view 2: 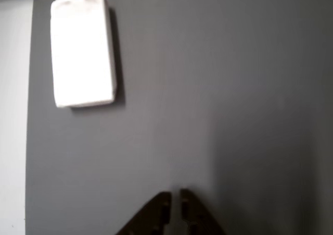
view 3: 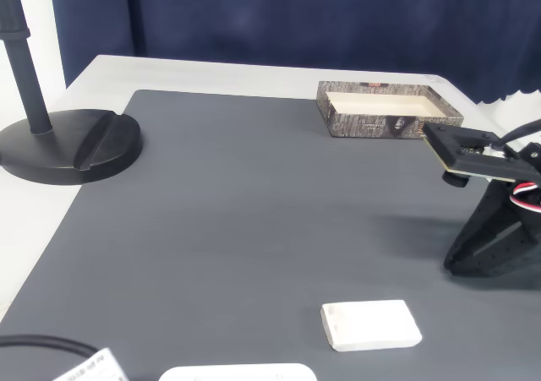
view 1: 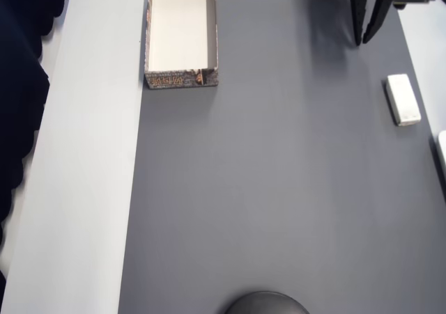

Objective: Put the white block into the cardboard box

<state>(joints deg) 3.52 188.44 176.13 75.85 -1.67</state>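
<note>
Item: black two-finger gripper (view 2: 176, 206), tips nearly together, clenched on nothing, above bare grey mat (view 1: 279, 189). Small white rounded block (view 1: 403, 99) lies near the mat's right edge in the overhead view (untouched). Shallow cream-lined cardboard box (view 1: 181, 79) sits well apart, far left. We judge a closed descent could knock the block off the mat.

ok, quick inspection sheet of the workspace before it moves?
Surface: dark grey mat on a white table.
Job's things: white block lies flat near the mat's right edge in the overhead view; cardboard box at top left, open, nothing seen inside.
Clutter: flat white object at the fixed view's bottom edge; black stand base.
Gripper: gripper nearly shut, holding nothing, apart from the block.
Cables: black cable at bottom left of the fixed view; servo wires by the arm.
Surroundings: dark blue curtain.
</note>
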